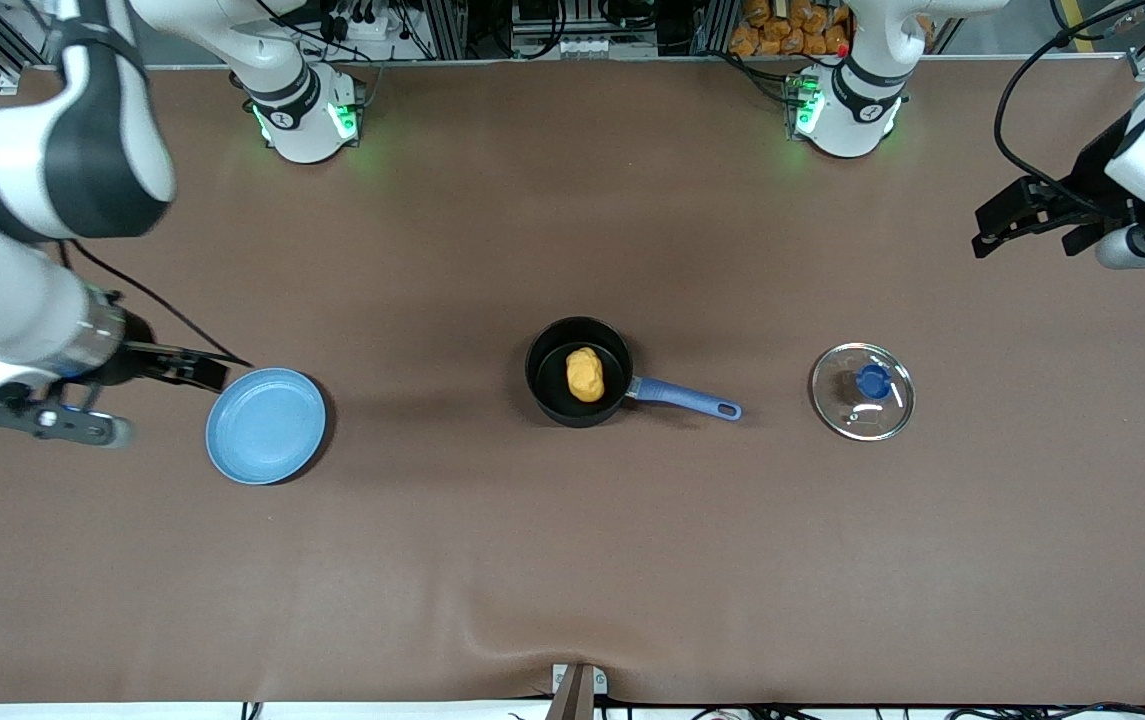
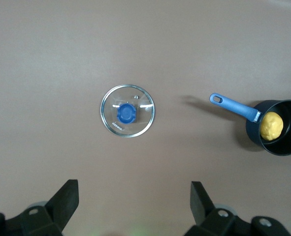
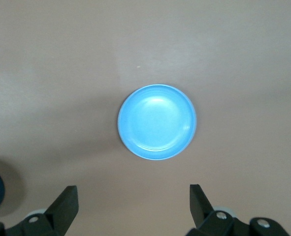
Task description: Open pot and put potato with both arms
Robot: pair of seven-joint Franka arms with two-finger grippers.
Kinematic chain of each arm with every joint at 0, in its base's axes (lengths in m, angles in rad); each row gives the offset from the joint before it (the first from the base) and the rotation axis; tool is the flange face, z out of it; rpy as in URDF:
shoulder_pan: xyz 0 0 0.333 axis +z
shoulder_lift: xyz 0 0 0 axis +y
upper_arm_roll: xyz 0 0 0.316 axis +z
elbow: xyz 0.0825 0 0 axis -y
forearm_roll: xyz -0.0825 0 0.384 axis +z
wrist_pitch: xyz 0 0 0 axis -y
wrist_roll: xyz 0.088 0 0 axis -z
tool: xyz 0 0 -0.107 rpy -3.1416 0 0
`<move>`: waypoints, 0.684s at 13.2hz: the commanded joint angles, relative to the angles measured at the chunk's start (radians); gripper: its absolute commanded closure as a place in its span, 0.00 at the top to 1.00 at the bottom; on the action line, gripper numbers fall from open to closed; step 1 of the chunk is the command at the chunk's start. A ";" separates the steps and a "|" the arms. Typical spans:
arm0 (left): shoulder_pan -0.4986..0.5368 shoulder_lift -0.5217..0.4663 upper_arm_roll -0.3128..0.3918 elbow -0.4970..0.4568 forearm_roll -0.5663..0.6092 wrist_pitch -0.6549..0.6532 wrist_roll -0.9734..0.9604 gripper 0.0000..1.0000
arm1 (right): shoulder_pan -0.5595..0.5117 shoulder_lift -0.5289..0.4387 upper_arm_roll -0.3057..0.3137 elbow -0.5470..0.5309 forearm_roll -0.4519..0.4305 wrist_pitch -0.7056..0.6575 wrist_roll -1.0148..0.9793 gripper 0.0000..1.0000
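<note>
The black pot point(image 1: 578, 372) with its long blue handle point(image 1: 684, 398) stands uncovered mid-table, and the yellow-orange potato point(image 1: 585, 375) lies inside it. In the left wrist view the pot point(image 2: 278, 129) and the potato point(image 2: 272, 126) show at the edge. The glass lid point(image 1: 862, 391) with a blue knob lies flat on the table toward the left arm's end. My left gripper point(image 1: 1022, 228) hangs open and empty high over that end, with the lid point(image 2: 128, 111) below it. My right gripper point(image 1: 194, 370) is open and empty high above the table near the light-blue plate point(image 1: 266, 425).
The plate point(image 3: 157, 122) holds nothing and lies toward the right arm's end of the brown table. Both arm bases point(image 1: 304, 112) stand along the table's edge farthest from the front camera. A small bracket point(image 1: 577, 690) sits at the nearest edge.
</note>
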 commanded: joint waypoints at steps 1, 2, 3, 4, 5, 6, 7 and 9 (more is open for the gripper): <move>0.080 -0.041 -0.071 -0.049 -0.003 -0.015 -0.010 1.00 | -0.043 -0.129 0.018 -0.110 -0.009 -0.003 -0.083 1.00; 0.090 -0.054 -0.079 -0.069 -0.001 -0.012 -0.008 1.00 | -0.058 -0.167 0.018 -0.143 -0.009 0.003 -0.088 1.00; 0.093 -0.067 -0.082 -0.084 0.021 -0.007 -0.002 1.00 | -0.076 -0.194 0.020 -0.151 -0.009 0.003 -0.095 1.00; 0.098 -0.077 -0.094 -0.095 0.043 -0.007 -0.001 1.00 | -0.084 -0.212 0.018 -0.151 -0.009 0.002 -0.123 1.00; 0.111 -0.092 -0.103 -0.109 0.045 -0.005 -0.001 1.00 | -0.104 -0.227 0.018 -0.153 -0.009 -0.001 -0.140 1.00; 0.117 -0.107 -0.116 -0.129 0.046 0.005 -0.001 1.00 | -0.118 -0.241 0.018 -0.154 -0.009 -0.009 -0.163 1.00; 0.119 -0.127 -0.119 -0.153 0.046 0.020 -0.001 1.00 | -0.138 -0.255 0.020 -0.159 -0.009 -0.021 -0.187 1.00; 0.119 -0.140 -0.114 -0.161 0.049 0.027 0.002 1.00 | -0.162 -0.289 0.026 -0.159 -0.009 -0.026 -0.194 1.00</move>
